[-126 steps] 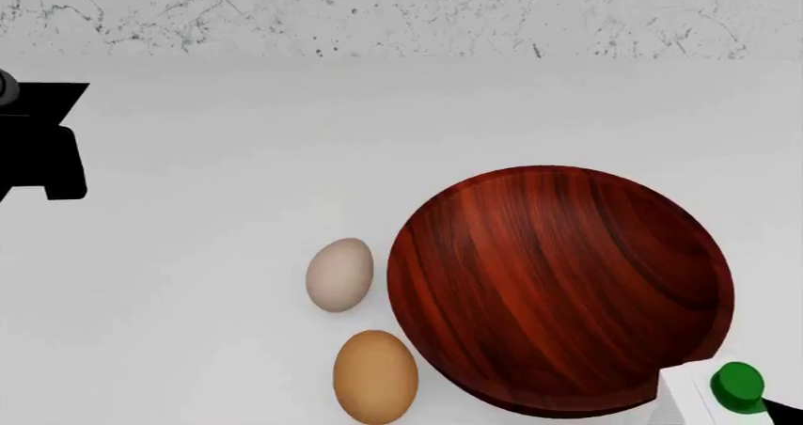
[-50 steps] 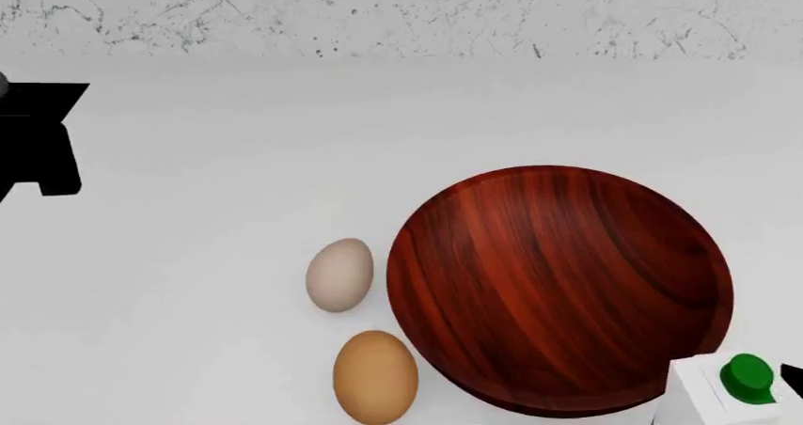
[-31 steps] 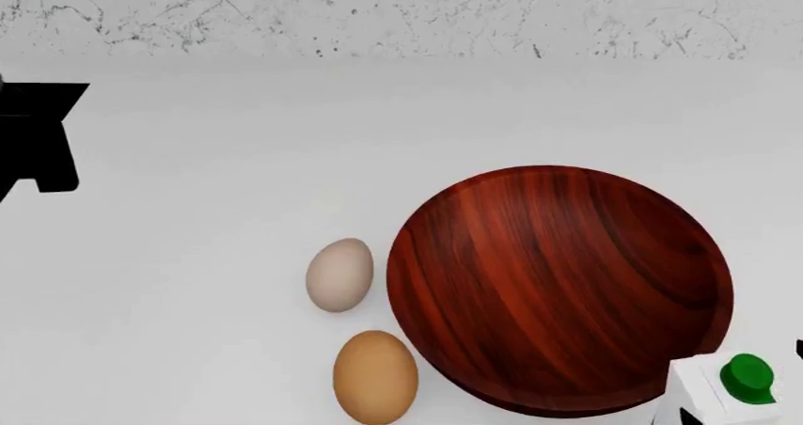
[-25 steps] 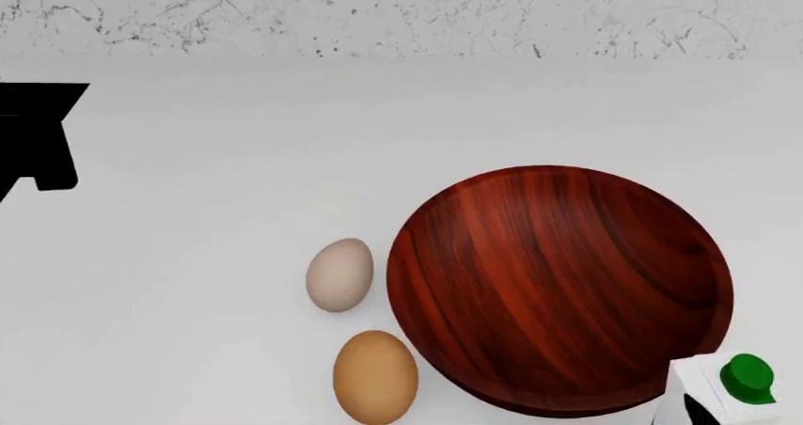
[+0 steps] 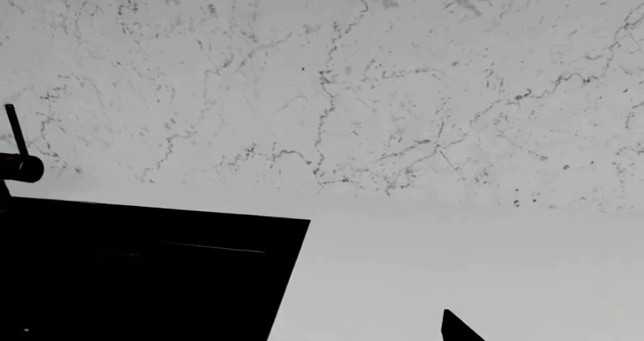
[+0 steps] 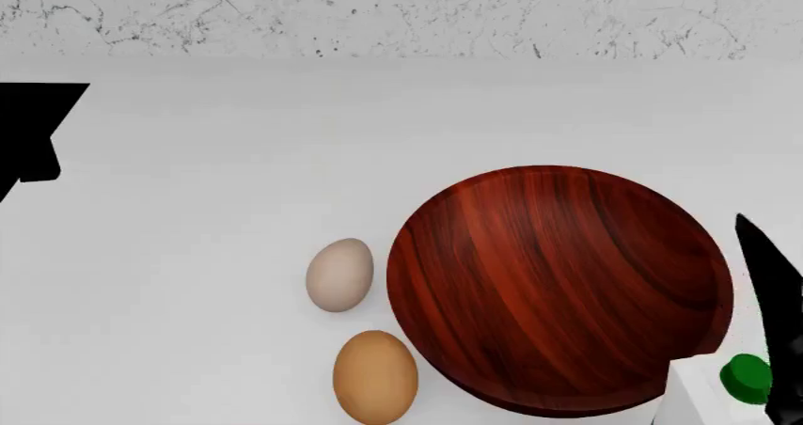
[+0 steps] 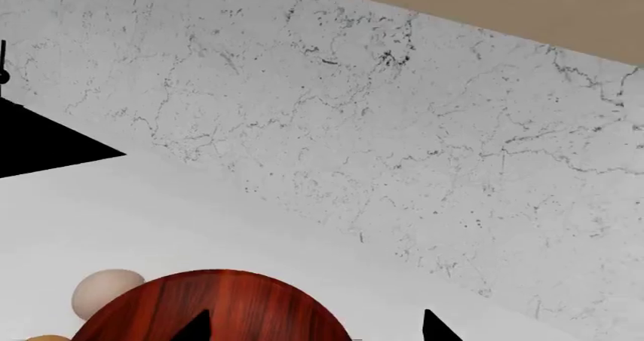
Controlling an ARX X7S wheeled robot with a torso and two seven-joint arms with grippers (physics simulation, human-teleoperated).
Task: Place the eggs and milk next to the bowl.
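Beside the right tool, milk, bowl

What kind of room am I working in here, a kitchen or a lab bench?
Most likely a simulated kitchen counter: a white worktop backed by a marble-veined wall, set with baking things, namely a wooden bowl, two eggs and a green-capped milk carton.

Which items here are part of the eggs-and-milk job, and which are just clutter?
Job items:
- brown egg
- pale egg
- milk, green cap showing
- bowl

Not part of it:
- the black block at the left with the dark red and black object on it, the counter and the marbled wall
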